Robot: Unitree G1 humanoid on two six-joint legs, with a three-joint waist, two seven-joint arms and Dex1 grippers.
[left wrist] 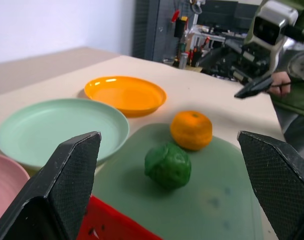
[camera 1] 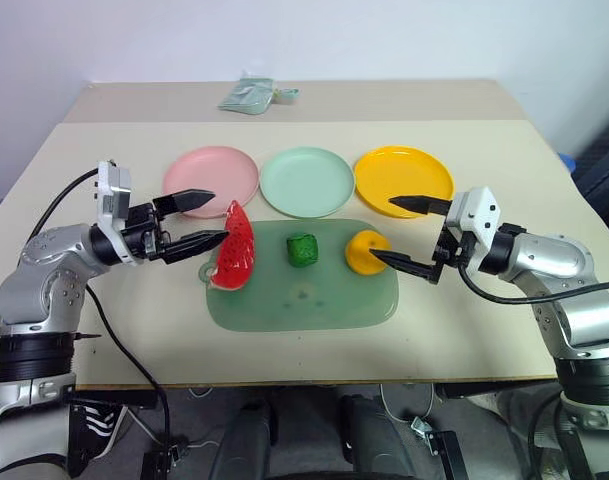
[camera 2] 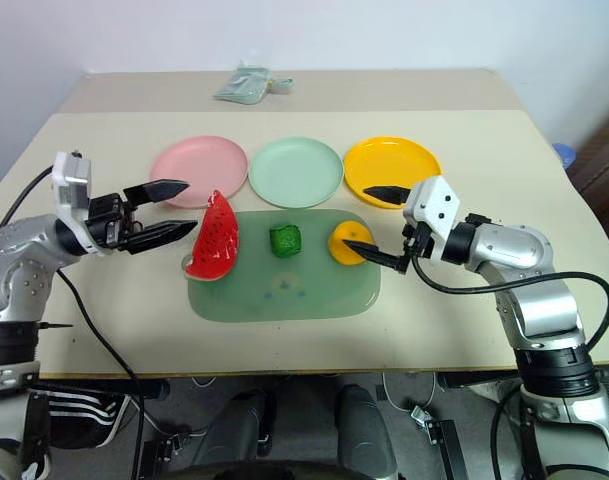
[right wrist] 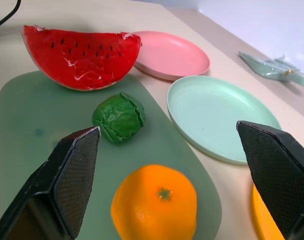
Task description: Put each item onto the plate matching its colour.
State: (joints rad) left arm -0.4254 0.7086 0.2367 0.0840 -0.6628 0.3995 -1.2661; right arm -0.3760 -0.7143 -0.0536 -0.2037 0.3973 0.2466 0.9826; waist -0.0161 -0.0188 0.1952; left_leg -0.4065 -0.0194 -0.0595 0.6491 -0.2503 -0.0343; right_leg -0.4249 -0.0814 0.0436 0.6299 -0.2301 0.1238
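my black fingers [right wrist: 77,175] wear finely textured matt pads. the watermelon wedge [right wrist: 82,56] looks like glossy, smooth plastic; the dark-green ball [right wrist: 119,117] is bumpy and crinkled; the orange [right wrist: 155,202] is finely dimpled with a soft sheen. the yellow-orange plate [left wrist: 126,94] shines; the green mat [right wrist: 22,120] is smooth and translucent; the counter [camera 1: 284,340] is matt beige.

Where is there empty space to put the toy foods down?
All three plates are bare: pink plate, mint plate, yellow plate. The near strip of the green mat is bare too. The mat's middle row is crowded: watermelon wedge, green ball, orange.
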